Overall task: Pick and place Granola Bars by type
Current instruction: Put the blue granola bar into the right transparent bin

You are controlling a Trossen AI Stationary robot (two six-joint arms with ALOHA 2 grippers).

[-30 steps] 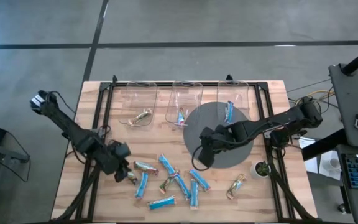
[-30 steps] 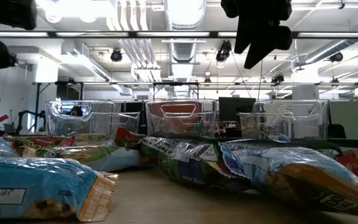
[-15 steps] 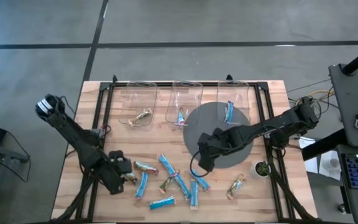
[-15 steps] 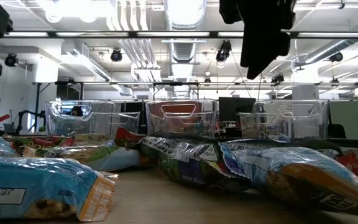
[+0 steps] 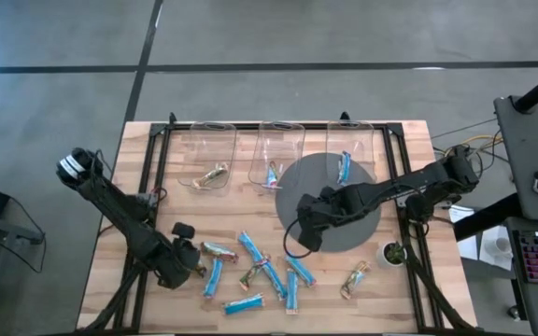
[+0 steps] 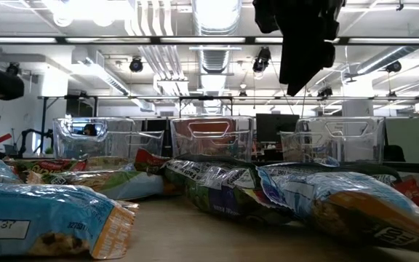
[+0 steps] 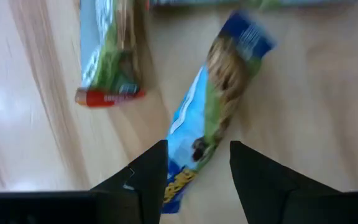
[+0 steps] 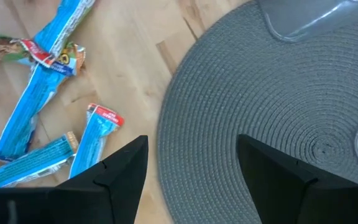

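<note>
Nearest the desk's (image 5: 409,289) front edge, the loose Granola Bars (image 5: 260,275) lie scattered in a band: bright blue ones, a few tan ones, some overlapping.

The left pincer (image 5: 187,264) hovers at the left end of that band, fingers spread apart and holding nothing. In its wrist view a tan-and-blue bar (image 7: 213,106) lies right ahead of the open fingers (image 7: 145,177), one end reaching into the gap between them. Its long axis runs slightly askew from the pincer's forward line, so the fingers straddle the bar across its narrow width. A second bar with a red end (image 7: 107,59) lies just beside it, apart from the fingers. Judging by this, the left arm is the nearer one for this bar, and the coming move looks like a straight drop and close, with a small twist perhaps needed to square up.

Farther in, the right pincer (image 5: 299,238) hangs over the near edge of the round grey mat (image 5: 344,238), also open and empty. Several blue bars (image 8: 39,93) lie off to its side on bare wood, near but not beneath it.

At the far edge stand three clear bins (image 5: 278,149), each holding one bar: tan in the left one, a mixed-colour wrapper in the middle, blue in the right. The tan-and-blue bar's likely home is therefore the left bin, well apart from the left pincer.
</note>
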